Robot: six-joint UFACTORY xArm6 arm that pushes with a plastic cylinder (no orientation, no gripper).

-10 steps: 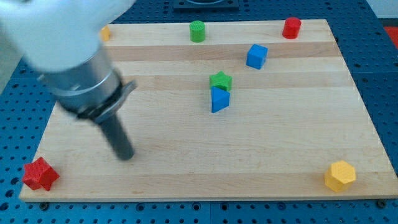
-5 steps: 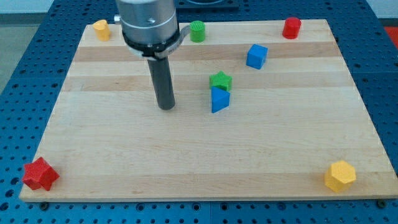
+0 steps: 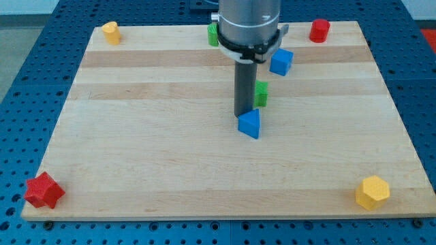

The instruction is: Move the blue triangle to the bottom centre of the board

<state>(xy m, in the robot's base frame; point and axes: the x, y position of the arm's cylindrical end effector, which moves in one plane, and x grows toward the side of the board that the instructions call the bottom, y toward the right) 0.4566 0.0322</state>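
Arm: enters from the view's top centre, its pale grey cylindrical housing [image 3: 249, 24] upright over the board, the dark rod [image 3: 244, 85] dropping straight down from it. There is no claw on this rig, so no open or closed state applies — only my tip [image 3: 243, 113], which rests at the upper edge of the blue triangle [image 3: 250, 124], touching or all but touching it.

Blue triangle: near the middle of the wooden board [image 3: 136, 136], slightly toward the view's right, well short of the bottom edge.

Green block [image 3: 261, 94]: just right of the rod, half hidden behind it; shape cannot be made out.

Blue cube [image 3: 281, 61]: above and right of the tip, beside the housing.

Second green block [image 3: 213, 34]: at the top edge, mostly covered by the housing.

Red cylinder [image 3: 319, 30]: top right corner.

Yellow block [image 3: 110, 31]: top left corner, shape unclear.

Red star-like block [image 3: 43, 190]: bottom left corner.

Yellow hexagonal block [image 3: 372, 192]: bottom right corner.
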